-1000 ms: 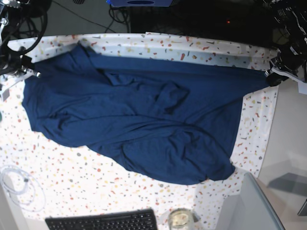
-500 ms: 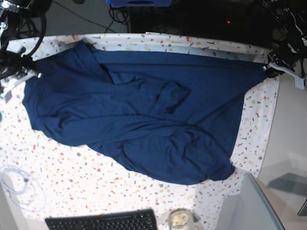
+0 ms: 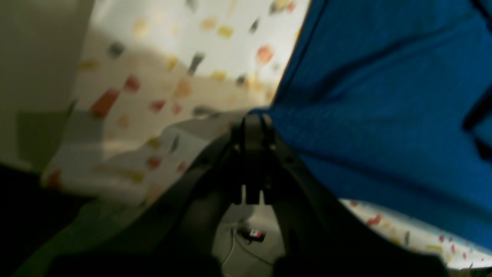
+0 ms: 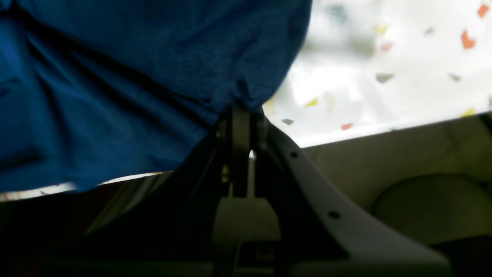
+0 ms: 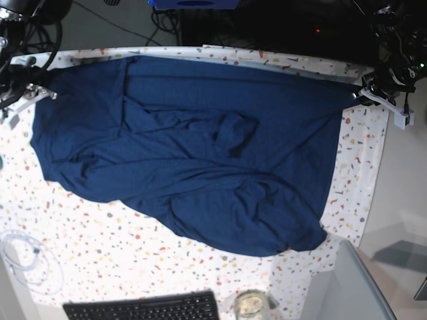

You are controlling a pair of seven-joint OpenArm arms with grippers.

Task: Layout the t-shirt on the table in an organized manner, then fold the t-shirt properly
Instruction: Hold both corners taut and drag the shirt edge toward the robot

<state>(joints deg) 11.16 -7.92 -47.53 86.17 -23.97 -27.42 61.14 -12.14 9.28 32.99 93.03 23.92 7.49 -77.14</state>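
Your left gripper (image 3: 253, 121) and right gripper (image 4: 242, 109) are each clenched on a far corner of the wrinkled dark navy t-shirt (image 5: 193, 153), one at either end of its long edge. The shirt's bulk lies toward you across the white speckled table (image 5: 100, 250), bunched mid-cloth.

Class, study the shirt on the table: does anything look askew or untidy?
Yes. The t-shirt is stretched between the left gripper and right gripper, yet it lies skewed: its near edge slants across the table, and bunched folds ridge its middle.
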